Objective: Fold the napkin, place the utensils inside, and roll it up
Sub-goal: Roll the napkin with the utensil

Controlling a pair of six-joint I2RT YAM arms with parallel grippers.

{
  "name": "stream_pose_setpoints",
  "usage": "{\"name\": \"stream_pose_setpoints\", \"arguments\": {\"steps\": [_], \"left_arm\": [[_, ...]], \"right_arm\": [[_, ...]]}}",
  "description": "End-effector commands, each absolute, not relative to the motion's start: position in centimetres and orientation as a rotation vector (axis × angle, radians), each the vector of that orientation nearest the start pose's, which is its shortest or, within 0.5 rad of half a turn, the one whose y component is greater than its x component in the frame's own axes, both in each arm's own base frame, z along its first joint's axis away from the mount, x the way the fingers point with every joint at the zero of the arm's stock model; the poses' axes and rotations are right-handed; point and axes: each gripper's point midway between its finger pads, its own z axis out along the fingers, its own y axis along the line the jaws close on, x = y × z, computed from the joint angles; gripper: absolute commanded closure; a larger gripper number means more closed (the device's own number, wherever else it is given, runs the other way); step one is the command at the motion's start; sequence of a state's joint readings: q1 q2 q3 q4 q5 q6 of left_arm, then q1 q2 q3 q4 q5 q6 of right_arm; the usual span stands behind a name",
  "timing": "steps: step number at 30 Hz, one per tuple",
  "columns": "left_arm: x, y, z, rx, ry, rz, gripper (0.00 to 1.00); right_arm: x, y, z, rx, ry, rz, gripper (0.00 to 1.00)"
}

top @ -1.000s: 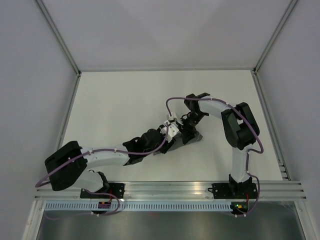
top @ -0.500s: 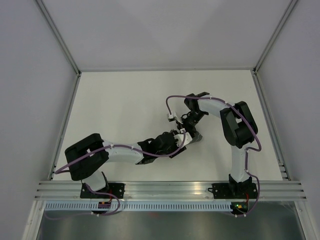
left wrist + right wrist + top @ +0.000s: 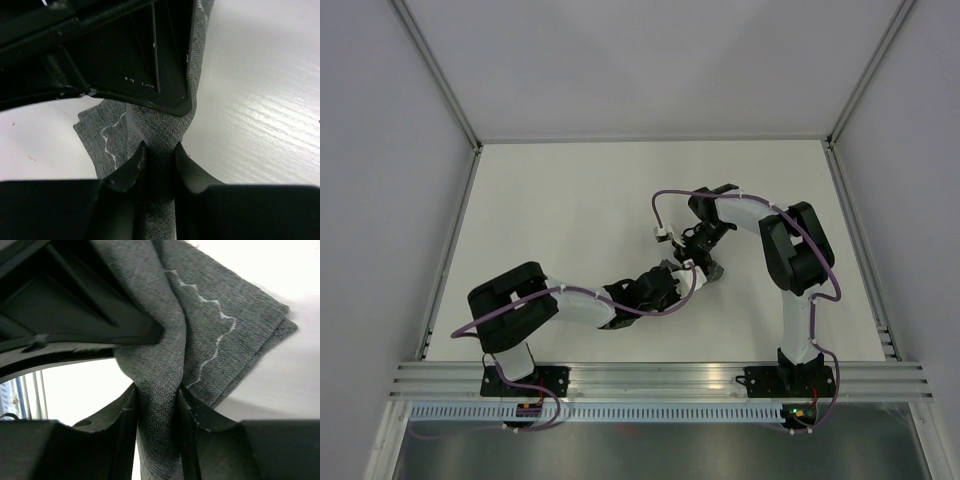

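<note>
The napkin (image 3: 708, 272) is dark grey woven cloth with a thin pale wavy stitched line. It is gathered into a narrow, layered bundle. From above only a small grey sliver of it shows on the desk (image 3: 570, 200), right of centre. In the left wrist view a strip of it (image 3: 155, 135) is pinched in the left tool (image 3: 159, 155), and a stepped corner lies flat on the desk. In the right wrist view a creased fold (image 3: 210, 330) is clamped in the right tool (image 3: 157, 400), its stacked edges fanning out beyond.

Napkin (image 3: 150, 125) mostly covered in overhead view, cropped at wrist-view edges
</note>
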State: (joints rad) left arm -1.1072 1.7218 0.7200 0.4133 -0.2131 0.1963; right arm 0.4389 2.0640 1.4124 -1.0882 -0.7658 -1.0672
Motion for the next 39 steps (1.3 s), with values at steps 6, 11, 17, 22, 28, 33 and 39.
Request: {"name": "stream_pose_setpoints", "arguments": {"steps": [6,11,17,22,28,33,39], "left_arm": [[21.8,-36.5,1.2,1.228,1.838,-0.370,0.94],[20.7,-36.5,0.6,1.236,1.881,-0.467,0.98],[20.1,-36.1,-0.4,1.231,1.966,-0.558,0.98],[19.9,-35.4,-1.0,1.188,2.078,-0.682,0.98],[19.9,-34.4,-1.5,1.141,2.209,-0.838,0.98],[19.2,-34.0,-1.9,1.157,2.309,-0.933,0.98],[18.8,-33.5,-2.6,1.154,2.409,-1.021,0.98]], "right_arm": [[25.1,22.0,2.6,-1.820,2.118,1.130,0.47],[27.7,22.4,6.5,-1.670,2.024,1.031,0.38],[31.4,21.0,10.7,-1.438,1.987,0.934,0.34],[33.3,18.4,12.0,-1.287,1.962,0.853,0.35],[31.4,15.9,12.9,-1.300,1.827,0.724,0.34],[28.6,15.6,12.3,-1.422,1.701,0.581,0.32],[25.0,17.7,9.4,-1.615,1.568,0.428,0.30]]}}
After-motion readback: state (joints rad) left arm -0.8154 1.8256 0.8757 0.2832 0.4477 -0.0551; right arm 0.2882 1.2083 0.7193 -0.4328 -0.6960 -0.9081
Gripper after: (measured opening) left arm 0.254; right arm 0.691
